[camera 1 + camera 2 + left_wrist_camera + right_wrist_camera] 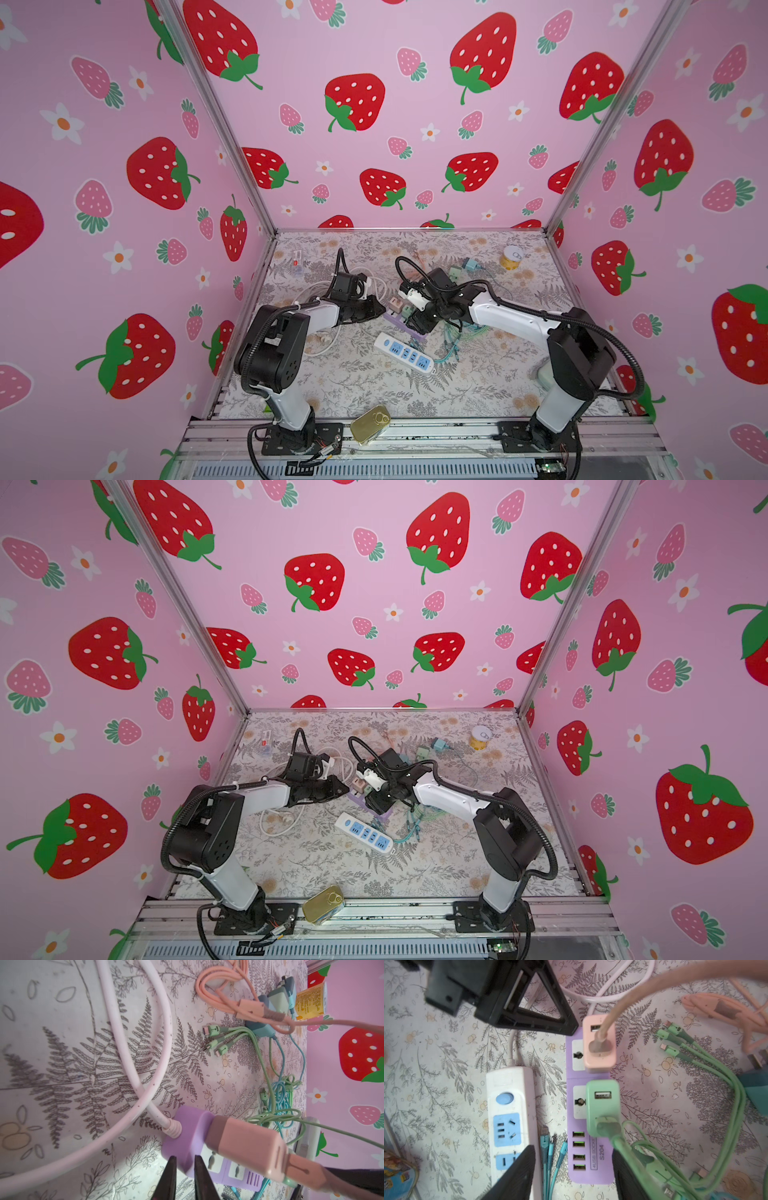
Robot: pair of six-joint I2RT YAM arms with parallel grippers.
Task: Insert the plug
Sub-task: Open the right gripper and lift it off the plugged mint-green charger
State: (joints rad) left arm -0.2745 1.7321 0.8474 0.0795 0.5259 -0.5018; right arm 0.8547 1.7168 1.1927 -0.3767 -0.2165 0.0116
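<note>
Pink walls (374, 50) with big strawberries stand round a table (353, 386) with a leaf-and-flower cover. In the middle lies the purple strip (591, 1177). Two plugs stand in its two big sockets: the pink plug (600, 1057) at one end and the green plug (603, 1105) next to it. The green plug looks pushed all the way down, so I think the plugging-in is done or almost done. The strip's long side runs from the right gripper (572, 1176) to the left gripper (380, 309), with one gripper at each end. The right gripper hangs over the end with the four little USB slots. Its jaws stand wide apart, one on each side of the strip, and hold nothing. The green plug is just ahead of those jaws, standing up from the strip, so the right arm is the nearer one to it. If it needs one more push, the way is straight down onto its top. The left gripper's jaws are squeezed close together with nothing held. Its tips sit at the strip's far end, just beside the pink plug, touching the strip as far as I can see. It looks like it pins the strip so it cannot slide. The four USB slots are empty. A white strip (510, 1088) lies beside the purple one, and its sockets are empty too. A blue plug (471, 264) lies loose at the back, well apart from both grippers. A gold can (370, 424) at the front edge and a yellow tin (510, 257) at the back look closed, so I cannot tell what is in them.
</note>
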